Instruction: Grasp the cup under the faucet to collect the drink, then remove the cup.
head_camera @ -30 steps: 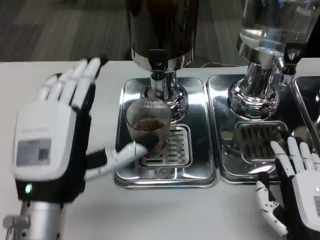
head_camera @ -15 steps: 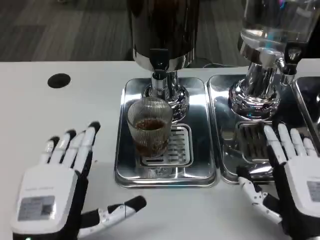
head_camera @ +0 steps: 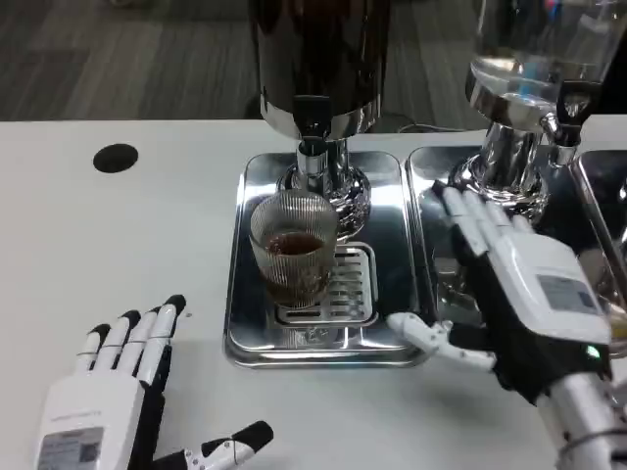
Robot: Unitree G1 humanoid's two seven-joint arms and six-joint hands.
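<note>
While the cup (head_camera: 293,250) is standing upright on the drip tray (head_camera: 323,343) under the faucet (head_camera: 312,147), holding some dark drink, the right robot hand (head_camera: 519,294) is hovering just beside it on the right, spread and holding nothing, thumb reaching toward the tray. That one is nearer; the left robot hand (head_camera: 108,411) is lying spread and empty, well apart, on the white desk (head_camera: 108,255).

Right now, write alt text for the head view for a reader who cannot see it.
A ribbed glass cup partly filled with dark drink stands on a steel drip tray under a dispenser's faucet. The right hand hovers open beside it over a second tray; the left hand lies open near the table's front edge.
</note>
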